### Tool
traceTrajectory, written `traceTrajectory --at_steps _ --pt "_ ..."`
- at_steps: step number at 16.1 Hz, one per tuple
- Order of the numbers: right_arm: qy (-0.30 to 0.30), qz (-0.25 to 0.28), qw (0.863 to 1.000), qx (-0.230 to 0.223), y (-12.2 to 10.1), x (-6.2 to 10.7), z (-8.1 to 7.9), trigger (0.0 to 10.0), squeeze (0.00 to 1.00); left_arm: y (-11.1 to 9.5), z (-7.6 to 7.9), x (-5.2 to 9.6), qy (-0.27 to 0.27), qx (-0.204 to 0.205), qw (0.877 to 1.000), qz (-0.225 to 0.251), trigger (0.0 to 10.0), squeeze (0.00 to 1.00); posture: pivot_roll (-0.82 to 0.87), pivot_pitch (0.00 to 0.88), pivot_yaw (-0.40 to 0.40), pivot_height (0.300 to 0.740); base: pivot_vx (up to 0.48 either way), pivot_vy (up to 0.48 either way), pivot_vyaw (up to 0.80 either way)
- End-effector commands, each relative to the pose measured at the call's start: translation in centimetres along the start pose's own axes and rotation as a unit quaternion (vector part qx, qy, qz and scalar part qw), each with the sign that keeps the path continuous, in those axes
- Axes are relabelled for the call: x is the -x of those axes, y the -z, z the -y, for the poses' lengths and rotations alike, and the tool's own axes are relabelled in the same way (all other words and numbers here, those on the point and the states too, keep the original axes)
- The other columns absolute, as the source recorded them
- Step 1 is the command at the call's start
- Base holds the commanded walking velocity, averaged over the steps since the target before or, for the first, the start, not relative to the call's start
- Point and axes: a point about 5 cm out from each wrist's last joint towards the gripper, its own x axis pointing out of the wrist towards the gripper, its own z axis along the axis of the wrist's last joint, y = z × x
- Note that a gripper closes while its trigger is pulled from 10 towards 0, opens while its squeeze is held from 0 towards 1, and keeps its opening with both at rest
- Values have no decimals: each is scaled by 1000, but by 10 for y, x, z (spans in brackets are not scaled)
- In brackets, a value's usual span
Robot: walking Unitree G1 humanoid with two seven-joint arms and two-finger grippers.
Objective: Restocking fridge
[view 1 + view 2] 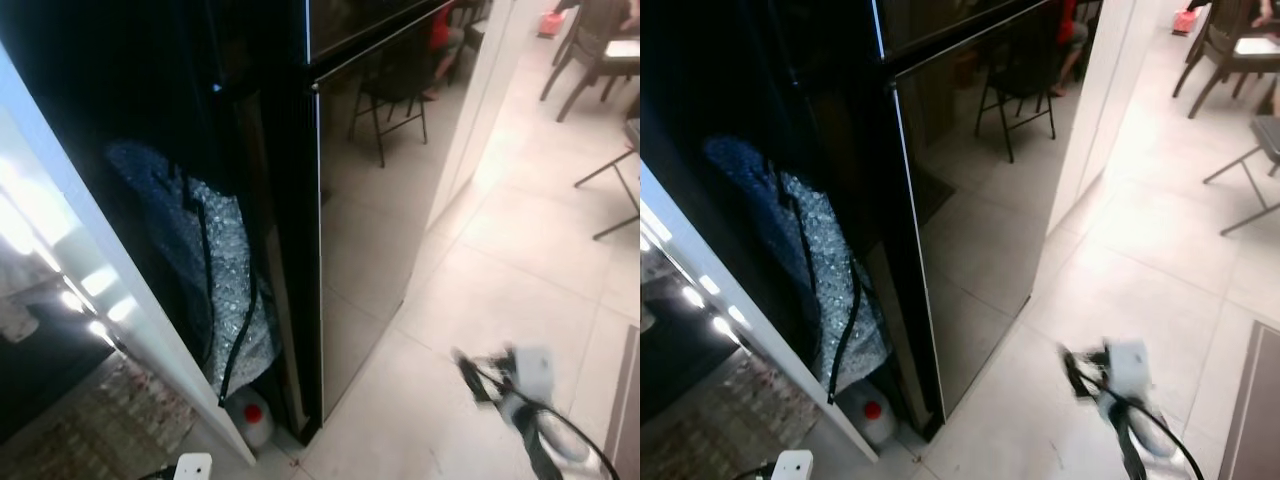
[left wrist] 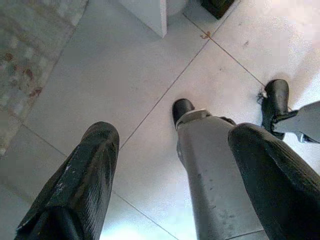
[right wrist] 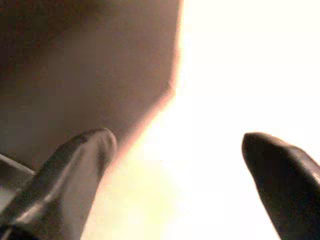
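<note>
Your glossy black fridge (image 1: 375,210) stands shut on pale square tiles (image 1: 520,250), a crinkly silver bubble-wrap bundle (image 1: 225,290) and red-capped plastic jug (image 1: 250,420) wedged beside it, while the left gripper (image 2: 170,165) and right gripper (image 3: 175,150) both hang spread apart, holding nothing.

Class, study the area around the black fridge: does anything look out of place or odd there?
Yes. A bundle of bubble wrap and blue fabric is stuffed into the gap beside the black fridge, with a black cable dangling over it. Below it, a red-capped white jug stands on the floor. Odd storage for a kitchen corner.
</note>
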Motion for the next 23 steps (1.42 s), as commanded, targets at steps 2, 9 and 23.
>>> traceTrajectory --at_steps 2,9,23 --pt "23 -132 991 25 49 9 -8 10000 0 5 -1 1 -11 20 1000 -10 10000 0 -149 0 11 740 0 0 0" --pt "-21 -185 981 58 64 3 -47 10000 0 9 3 1 -28 67 997 -9 10000 0 9 0 -36 740 0 0 0" --pt "-69 -259 963 34 112 30 -86 10000 0 13 -9 2 -16 17 1000 -16 10000 0 -49 0 74 740 0 0 0"
